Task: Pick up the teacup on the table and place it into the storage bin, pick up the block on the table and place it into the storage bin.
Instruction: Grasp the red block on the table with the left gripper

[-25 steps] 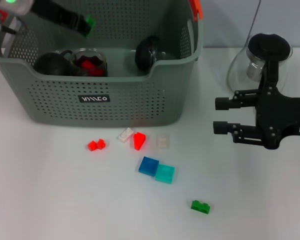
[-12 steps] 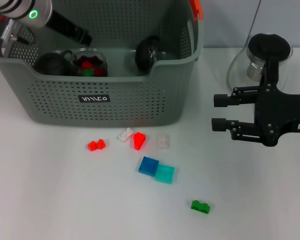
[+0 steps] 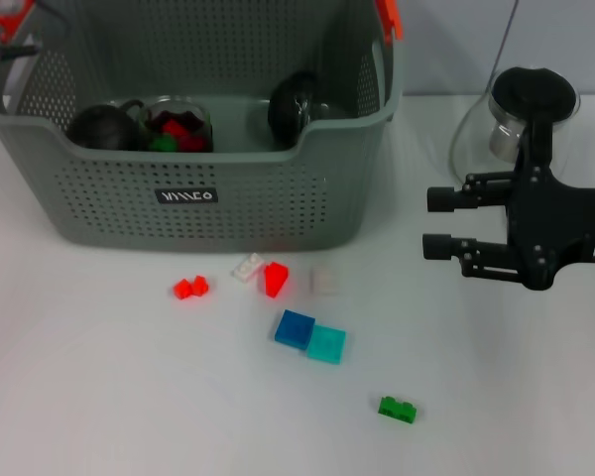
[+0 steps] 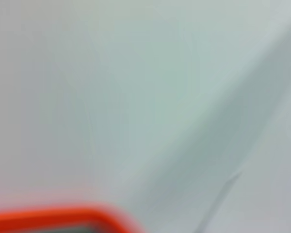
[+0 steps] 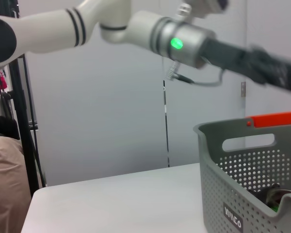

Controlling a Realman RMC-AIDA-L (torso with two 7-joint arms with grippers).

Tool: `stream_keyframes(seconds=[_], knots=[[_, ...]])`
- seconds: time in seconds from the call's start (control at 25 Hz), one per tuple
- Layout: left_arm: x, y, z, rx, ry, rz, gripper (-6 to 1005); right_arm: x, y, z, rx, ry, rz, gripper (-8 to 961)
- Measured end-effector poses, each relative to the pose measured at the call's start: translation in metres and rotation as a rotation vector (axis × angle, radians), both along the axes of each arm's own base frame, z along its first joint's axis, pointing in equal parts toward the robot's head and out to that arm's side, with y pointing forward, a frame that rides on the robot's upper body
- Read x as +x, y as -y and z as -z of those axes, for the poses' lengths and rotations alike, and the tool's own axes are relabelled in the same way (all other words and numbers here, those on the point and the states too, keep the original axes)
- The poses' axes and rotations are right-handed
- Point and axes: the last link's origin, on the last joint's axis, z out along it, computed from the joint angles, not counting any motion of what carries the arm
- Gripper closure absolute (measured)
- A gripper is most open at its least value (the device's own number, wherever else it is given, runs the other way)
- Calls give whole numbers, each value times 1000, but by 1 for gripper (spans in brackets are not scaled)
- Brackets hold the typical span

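Observation:
The grey storage bin point(image 3: 188, 213) stands at the back left. Inside it are a dark teacup point(image 3: 99, 127), a second dark teacup point(image 3: 296, 104), and a glass cup point(image 3: 176, 124) holding red and green blocks. On the table in front lie a red block point(image 3: 189, 288), a white block point(image 3: 246, 268), a red wedge point(image 3: 276, 279), a pale block point(image 3: 323, 281), a blue block point(image 3: 296, 328), a teal block point(image 3: 327, 344) and a green block point(image 3: 398, 409). My right gripper point(image 3: 438, 226) hovers open and empty at the right. My left gripper point(image 5: 276, 73) shows, blurred, above the storage bin point(image 5: 233, 194) in the right wrist view.
A glass teapot point(image 3: 521, 114) with a dark lid stands behind my right arm at the back right. An orange handle clip point(image 3: 389, 18) sits on the bin's right rim, and another orange handle clip point(image 4: 53, 216) fills the left wrist view's edge. White table lies all around the blocks.
My left arm has pulled up and out of the head view. The green block it held over the bin a second ago now lies in the glass cup. The right arm barely moved.

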Motion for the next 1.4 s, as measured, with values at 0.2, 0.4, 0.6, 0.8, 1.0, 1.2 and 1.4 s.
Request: stream_keyframes(seconds=[0.2,0.4,0.6,0.8,1.0,1.2,1.4], knots=[[-29,46,-17,-2,279,150,406,3,0,-3,18,-12,16,423],[-57,82,-15,-93,229,215,409,5,2,-3,18,-12,20,423],[-78,108,-4,-225,-33,232,410,7,2,-3,21,-9,28,424],[-87,115,13,-339,-158,202,411,20,13,-4,56,-13,17,423],[-80,115,36,-467,-266,242,413,30,27,-3,126,-63,-11,424],[-65,108,55,-549,-409,284,415,31,31,3,120,-59,-18,425],[-48,92,75,-590,-551,284,416,34,32,-4,118,-54,-7,436]])
